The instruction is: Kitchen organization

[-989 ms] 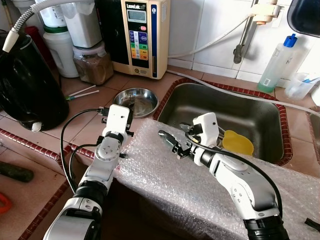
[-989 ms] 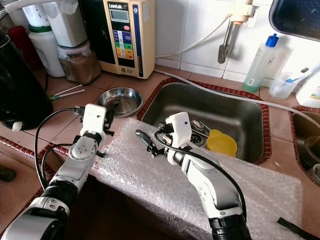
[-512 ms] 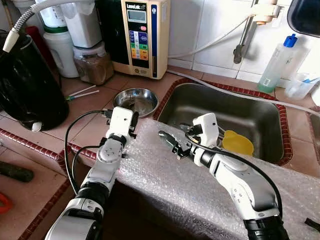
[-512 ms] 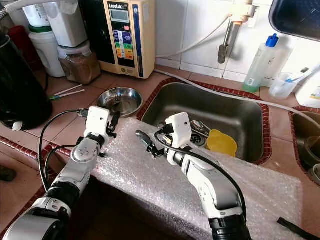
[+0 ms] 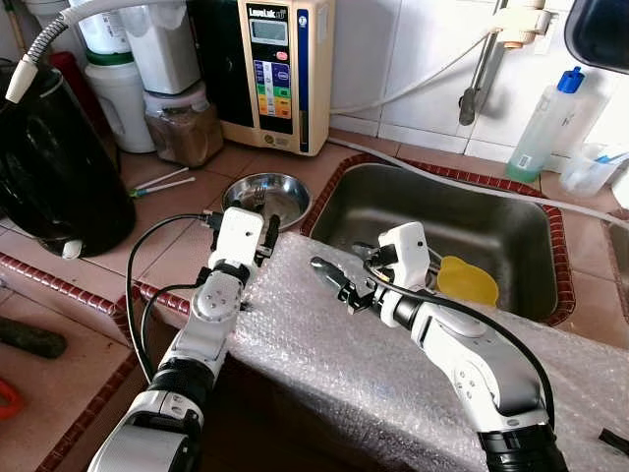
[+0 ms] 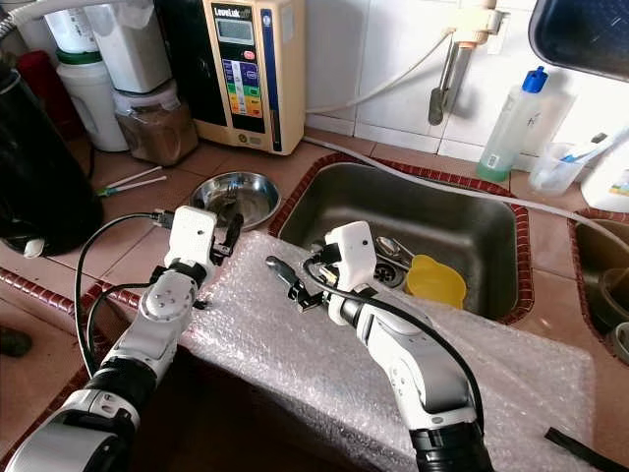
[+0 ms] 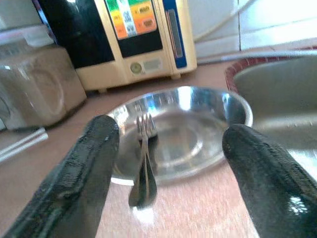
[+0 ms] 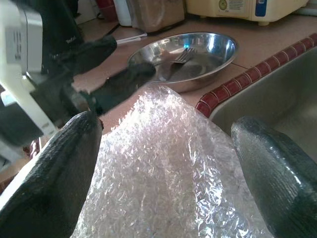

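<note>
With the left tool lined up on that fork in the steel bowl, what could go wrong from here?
1. The fork rests tilted on the rim of the shallow steel bowl; the open left tool might nudge it off or skid the bowl.
2. The clear bubble wrap sheet under the open right tool drapes over the counter edge and could slide.

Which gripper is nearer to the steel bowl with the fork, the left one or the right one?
Left. The left gripper hovers open at the steel bowl's near rim, facing the fork. The right gripper is open farther to the right, above the bubble wrap.
</note>
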`<state>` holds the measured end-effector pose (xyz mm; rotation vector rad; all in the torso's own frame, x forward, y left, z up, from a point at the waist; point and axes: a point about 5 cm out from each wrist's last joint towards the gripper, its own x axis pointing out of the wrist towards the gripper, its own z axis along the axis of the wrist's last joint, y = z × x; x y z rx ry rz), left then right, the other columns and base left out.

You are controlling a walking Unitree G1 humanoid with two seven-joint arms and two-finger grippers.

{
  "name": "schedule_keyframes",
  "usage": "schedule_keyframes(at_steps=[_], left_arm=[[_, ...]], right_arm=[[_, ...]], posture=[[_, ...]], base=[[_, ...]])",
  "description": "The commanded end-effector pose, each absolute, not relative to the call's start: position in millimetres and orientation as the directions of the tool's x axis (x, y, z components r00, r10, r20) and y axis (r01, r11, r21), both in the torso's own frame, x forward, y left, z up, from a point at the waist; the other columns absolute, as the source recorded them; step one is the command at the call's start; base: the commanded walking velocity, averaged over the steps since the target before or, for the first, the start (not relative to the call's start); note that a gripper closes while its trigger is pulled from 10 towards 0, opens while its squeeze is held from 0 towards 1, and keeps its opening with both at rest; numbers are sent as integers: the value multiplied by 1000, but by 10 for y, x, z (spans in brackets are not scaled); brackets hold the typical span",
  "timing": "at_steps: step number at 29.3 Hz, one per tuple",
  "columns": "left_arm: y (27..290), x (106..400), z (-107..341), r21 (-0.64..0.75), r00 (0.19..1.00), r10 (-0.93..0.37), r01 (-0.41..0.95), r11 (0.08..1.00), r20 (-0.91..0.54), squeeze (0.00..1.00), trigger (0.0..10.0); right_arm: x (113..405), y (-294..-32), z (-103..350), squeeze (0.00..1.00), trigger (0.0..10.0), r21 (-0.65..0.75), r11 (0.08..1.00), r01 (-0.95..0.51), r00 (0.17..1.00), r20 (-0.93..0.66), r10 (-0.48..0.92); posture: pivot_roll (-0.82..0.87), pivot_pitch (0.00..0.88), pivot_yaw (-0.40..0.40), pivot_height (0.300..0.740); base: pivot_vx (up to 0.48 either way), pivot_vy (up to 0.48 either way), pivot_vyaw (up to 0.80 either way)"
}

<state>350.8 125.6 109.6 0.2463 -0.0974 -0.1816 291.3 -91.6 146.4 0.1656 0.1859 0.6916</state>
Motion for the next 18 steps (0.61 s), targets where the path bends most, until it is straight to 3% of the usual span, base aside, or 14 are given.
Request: schedule_keyframes(at_steps=[1,4,5,6,18], left_arm=[[1274,3488,1045,272,979,-196,175,946,53,1000,10000],[1327,3494,1023,305,986,-161,142,942,38,1000,10000],[1357,3505,1022,314,988,-150,133,940,30,157,10000],[1370,3512,1025,321,989,-144,128,938,28,0,10000],[1344,3597,1019,275,985,-168,174,946,-45,0,10000]], right_arm=[[2904,-901,1473,322,10000,211,755,-621,751,-113,650],[2900,-893,1476,322,10000,213,751,-625,748,-112,654],[2893,-886,1479,318,10000,217,743,-633,741,-109,663],[2888,-884,1480,322,10000,219,740,-637,737,-109,667],[2876,-879,1470,310,10000,218,738,-639,734,-115,669]], posture=[[-67,0,20,740],[-66,0,19,740],[-66,0,19,740],[-65,0,18,740],[-73,0,24,740]], base=[[0,0,0],[0,0,0],[0,0,0],[0,0,0],[0,0,0]])
